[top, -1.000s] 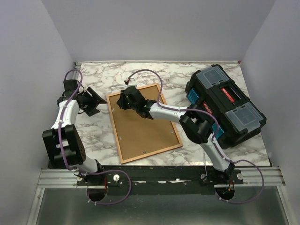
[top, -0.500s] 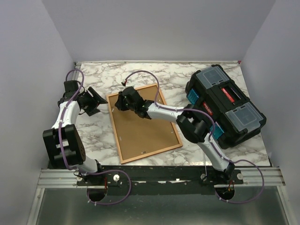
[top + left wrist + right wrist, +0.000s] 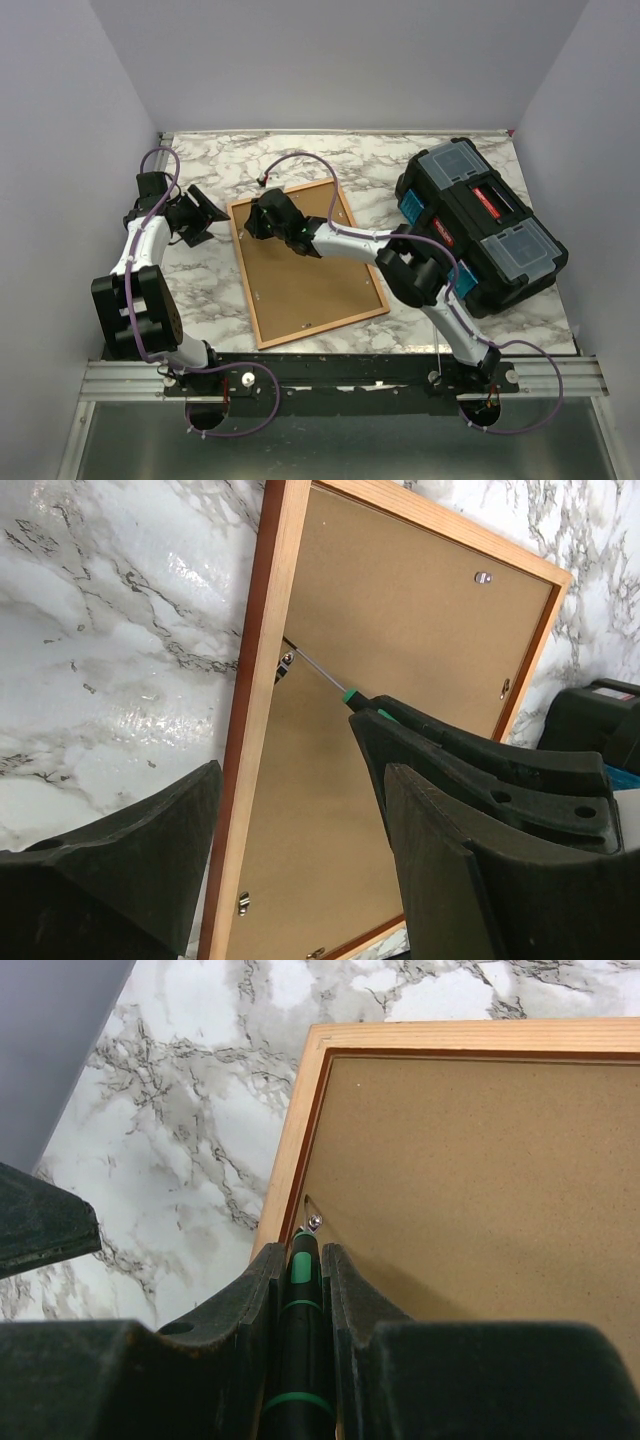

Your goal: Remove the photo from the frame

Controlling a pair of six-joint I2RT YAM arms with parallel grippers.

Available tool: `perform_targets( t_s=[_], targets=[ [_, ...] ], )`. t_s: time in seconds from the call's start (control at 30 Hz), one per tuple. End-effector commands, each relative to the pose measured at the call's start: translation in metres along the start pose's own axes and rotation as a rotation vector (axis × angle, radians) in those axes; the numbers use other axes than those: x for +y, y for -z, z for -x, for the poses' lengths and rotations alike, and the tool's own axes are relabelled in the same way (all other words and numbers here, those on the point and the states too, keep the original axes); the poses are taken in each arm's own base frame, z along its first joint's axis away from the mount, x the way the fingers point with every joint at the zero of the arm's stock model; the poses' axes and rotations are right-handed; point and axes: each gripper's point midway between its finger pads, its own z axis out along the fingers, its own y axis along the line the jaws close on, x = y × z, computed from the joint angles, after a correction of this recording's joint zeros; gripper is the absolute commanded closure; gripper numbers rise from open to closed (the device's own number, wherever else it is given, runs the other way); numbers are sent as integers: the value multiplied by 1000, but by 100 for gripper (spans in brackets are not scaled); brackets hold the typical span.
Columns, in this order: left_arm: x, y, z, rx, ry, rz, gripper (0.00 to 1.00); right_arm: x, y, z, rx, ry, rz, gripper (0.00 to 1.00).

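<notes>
Right jaws shifted leftward, clenched on screwdriver (image 3: 299, 1290) at clip (image 3: 314, 1222) on frame (image 3: 312, 282), left jaws released (alongside), toolbox (image 3: 480, 225) rightward.

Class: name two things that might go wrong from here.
1. The screwdriver tip, held by the shut right end effector, sits at a small clip by the frame's edge; it may slip and gouge the brown backing.
2. The frame lies loose on the marble table; the open left end effector isn't clamping it, so prying may slide it.

1 view looks down from behind; 2 wrist views (close-up) share the frame (image 3: 310, 282) edge.
</notes>
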Motion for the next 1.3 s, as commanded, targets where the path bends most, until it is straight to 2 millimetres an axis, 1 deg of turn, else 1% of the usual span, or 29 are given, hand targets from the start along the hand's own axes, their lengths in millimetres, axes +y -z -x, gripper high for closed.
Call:
perform_targets(
  t_s=[0.0, 0.23, 0.53, 0.7, 0.77, 0.83, 0.93, 1.0, 1.03, 1.07, 1.1, 1.13, 1.17, 1.2, 1.27],
  targets=[
    [-8, 6, 0, -17, -39, -31, 32, -4, 14, -28, 84, 55, -51, 99],
    [-7, 6, 1, -19, -39, -26, 32, -1, 25, -26, 77, 69, -57, 99],
    [-5, 5, 1, -19, -39, -16, 32, -4, 30, -26, 77, 77, -75, 99],
    [-4, 4, 1, -17, -39, -13, 32, -10, 31, -18, 52, 94, -115, 99],
    [-4, 4, 1, -18, -41, -11, 32, -17, 34, -19, 61, 101, -149, 99],
    [-4, 5, 1, -20, -41, -11, 32, -16, 35, -16, 57, 109, -146, 99],
    [-3, 4, 1, -19, -42, -10, 32, 0, 42, -11, 66, 102, -75, 99],
    [-3, 4, 0, -18, -43, -8, 32, 17, 58, 2, 61, 91, -8, 99],
    [-2, 4, 0, -17, -42, -5, 32, 22, 67, 3, 70, 91, 20, 99],
    [-2, 4, 0, -17, -41, -5, 32, 32, 82, 20, 31, 86, 51, 99],
    [-3, 5, 0, -18, -43, -6, 32, 33, 95, 27, 13, 88, 58, 99],
    [-3, 5, 0, -17, -44, -9, 32, 35, 112, 40, -17, 92, 63, 99],
    [-4, 5, 0, -15, -45, -13, 32, 29, 124, 42, -26, 104, 42, 99],
    [-5, 5, -1, -14, -48, -16, 31, 23, 139, 49, -39, 121, 21, 99],
    [-7, 4, -2, -8, -51, -24, 31, -1, 165, 47, -32, 163, -70, 99]
  ],
)
